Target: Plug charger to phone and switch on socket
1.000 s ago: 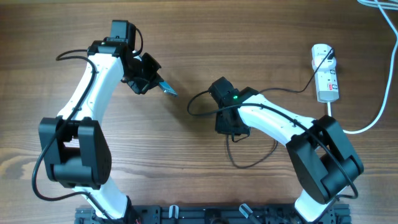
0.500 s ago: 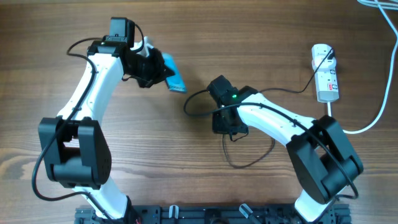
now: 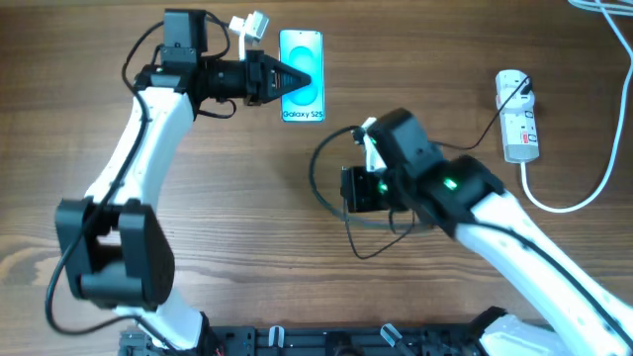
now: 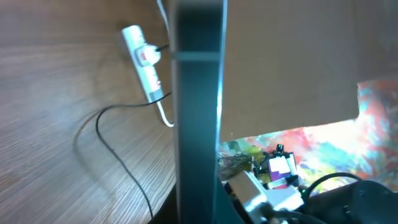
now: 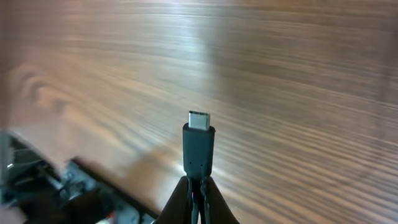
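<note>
The phone (image 3: 309, 99) faces up with its cyan screen and "Galaxy S25" text, at the back centre-left. My left gripper (image 3: 294, 79) is shut on its left side. In the left wrist view the phone shows edge-on as a dark upright bar (image 4: 199, 112). My right gripper (image 3: 354, 188) is shut on the charger's black plug tip (image 5: 199, 146), which points away over the wood. The thin black charger cable (image 3: 315, 166) loops around the right gripper and runs to the white socket (image 3: 518, 117) at the far right. The socket also shows in the left wrist view (image 4: 144, 68).
A thick white lead (image 3: 593, 188) curves from the socket to the table's right edge. The slack cable loop (image 3: 368, 252) lies under the right arm. The right arm's body (image 3: 495, 213) crosses the middle right of the table.
My left gripper has swung the phone up and to the right and turned its screen to face up. My right arm has lifted, still holding the plug.
</note>
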Action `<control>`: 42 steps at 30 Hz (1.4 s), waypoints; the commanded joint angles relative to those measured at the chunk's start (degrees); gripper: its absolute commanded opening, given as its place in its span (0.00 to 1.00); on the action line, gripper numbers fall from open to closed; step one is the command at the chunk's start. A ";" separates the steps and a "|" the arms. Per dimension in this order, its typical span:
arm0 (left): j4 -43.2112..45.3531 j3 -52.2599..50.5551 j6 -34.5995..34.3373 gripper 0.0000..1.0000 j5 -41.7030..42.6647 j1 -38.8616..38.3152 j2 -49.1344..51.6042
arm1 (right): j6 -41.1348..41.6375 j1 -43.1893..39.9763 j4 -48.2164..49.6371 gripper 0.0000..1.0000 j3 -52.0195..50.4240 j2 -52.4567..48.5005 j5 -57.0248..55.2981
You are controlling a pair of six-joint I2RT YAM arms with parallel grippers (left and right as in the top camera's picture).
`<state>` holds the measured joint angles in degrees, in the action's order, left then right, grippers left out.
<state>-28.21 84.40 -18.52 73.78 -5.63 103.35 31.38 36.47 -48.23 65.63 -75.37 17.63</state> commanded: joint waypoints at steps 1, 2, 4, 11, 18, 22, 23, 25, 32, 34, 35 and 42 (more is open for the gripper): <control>-0.20 0.79 0.04 0.04 -3.04 -2.10 -7.15 | -0.46 3.06 -0.24 0.05 0.90 4.61 0.11; -0.63 0.79 0.04 0.04 -4.57 -2.51 -7.89 | 0.09 3.80 -0.26 0.04 0.90 5.27 -1.09; -2.45 0.79 0.09 0.04 -8.96 -3.74 -9.55 | 0.61 5.68 -0.02 0.05 0.90 6.32 -3.50; -9.05 0.79 3.56 0.04 -21.29 -10.54 -11.47 | 5.29 10.43 1.27 0.05 0.92 6.27 -12.00; -11.89 0.79 3.56 0.04 -23.63 -11.91 -11.47 | 5.35 10.84 4.61 0.05 0.92 6.27 -12.13; -11.93 0.79 3.56 0.04 -22.36 -11.89 -11.47 | 7.67 10.82 4.90 0.05 0.92 6.27 -13.88; -11.93 0.79 3.56 0.04 -21.99 -11.89 -11.47 | 7.63 10.82 5.09 0.05 0.92 6.27 -14.08; -11.93 0.79 3.56 0.04 -21.31 -11.89 -11.47 | 7.63 10.82 5.62 0.05 0.92 6.27 -14.03; -12.07 0.79 3.56 0.04 -18.69 -11.91 -11.47 | 7.82 10.82 6.10 0.05 0.92 6.27 -14.25; -12.59 0.79 3.56 0.04 -18.69 -11.91 -11.47 | 7.80 10.82 6.19 0.05 0.92 6.27 -14.51; -12.98 0.79 3.58 0.04 -18.71 -11.91 -11.47 | 7.85 10.82 6.16 0.05 0.92 6.27 -15.19; -14.10 0.79 5.51 0.04 -18.75 -11.91 -11.47 | 8.22 10.82 6.64 0.05 0.92 6.21 -16.83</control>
<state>-42.44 84.40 -15.29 52.80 -17.63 92.88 38.83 47.11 -41.89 65.63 -69.43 2.83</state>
